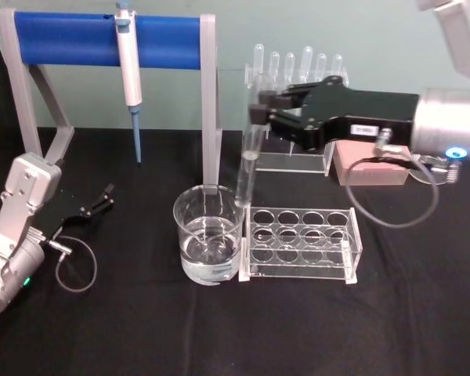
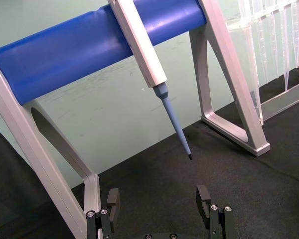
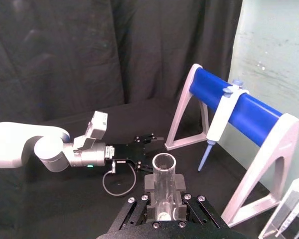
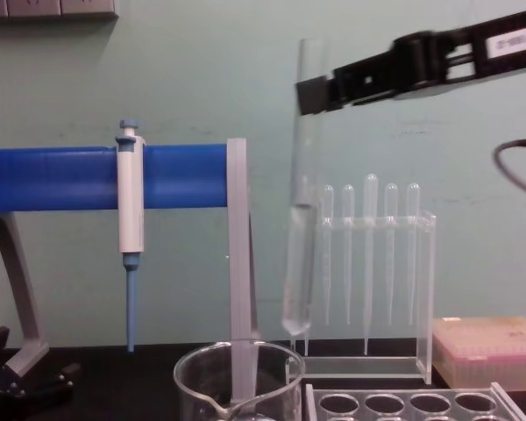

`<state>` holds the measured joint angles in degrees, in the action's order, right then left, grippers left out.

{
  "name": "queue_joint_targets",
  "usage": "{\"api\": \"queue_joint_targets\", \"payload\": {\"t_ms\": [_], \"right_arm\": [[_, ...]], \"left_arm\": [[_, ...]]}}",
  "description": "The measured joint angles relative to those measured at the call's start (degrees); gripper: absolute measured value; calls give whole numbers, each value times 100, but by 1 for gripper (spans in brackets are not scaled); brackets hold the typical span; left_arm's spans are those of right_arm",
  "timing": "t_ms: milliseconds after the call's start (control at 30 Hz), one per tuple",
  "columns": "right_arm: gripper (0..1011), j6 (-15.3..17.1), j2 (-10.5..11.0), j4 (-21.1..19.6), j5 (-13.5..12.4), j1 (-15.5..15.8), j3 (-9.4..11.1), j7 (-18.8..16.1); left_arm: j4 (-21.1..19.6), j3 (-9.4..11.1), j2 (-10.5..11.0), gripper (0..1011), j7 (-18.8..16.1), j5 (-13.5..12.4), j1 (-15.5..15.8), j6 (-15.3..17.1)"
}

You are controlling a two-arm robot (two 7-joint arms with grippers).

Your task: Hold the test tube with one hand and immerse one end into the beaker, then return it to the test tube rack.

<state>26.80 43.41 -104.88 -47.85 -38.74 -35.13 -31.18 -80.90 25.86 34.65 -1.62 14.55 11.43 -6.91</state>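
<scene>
- Currently the right gripper is clamped on the upper end of the test tube, high above the beaker.
- The tube hangs down from the fingers, its long axis nearly upright with a slight tilt. Its rounded end is clear of the water, above the beaker's rim on the side toward the test tube rack.
- The left gripper, fingers spread wide and empty, rests well off on the beaker's far side; the right arm is plainly nearer.
- Whether the tip hangs inside the rim or just outside it is hard to judge.
- A faint line partway up the tube may be liquid.
</scene>
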Motion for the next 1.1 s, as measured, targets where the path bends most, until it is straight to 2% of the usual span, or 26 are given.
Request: {"api": "queue_joint_targets", "payload": {"t_ms": [267,533,767,1100], "right_arm": [[221,4,-327,318,159,-233,-394,56],[221,-191,-533,650,374,-206,-659,58],[221,-470,-696,866,614,-64,-767,42],[221,-815,-883,1129,960,138,-780,51]], "left_arm": [[0,0,0,1000,0,0,0,0],[0,0,0,1000,0,0,0,0],[0,0,0,1000,0,0,-1,0],[0,0,0,1000,0,0,0,0]]}}
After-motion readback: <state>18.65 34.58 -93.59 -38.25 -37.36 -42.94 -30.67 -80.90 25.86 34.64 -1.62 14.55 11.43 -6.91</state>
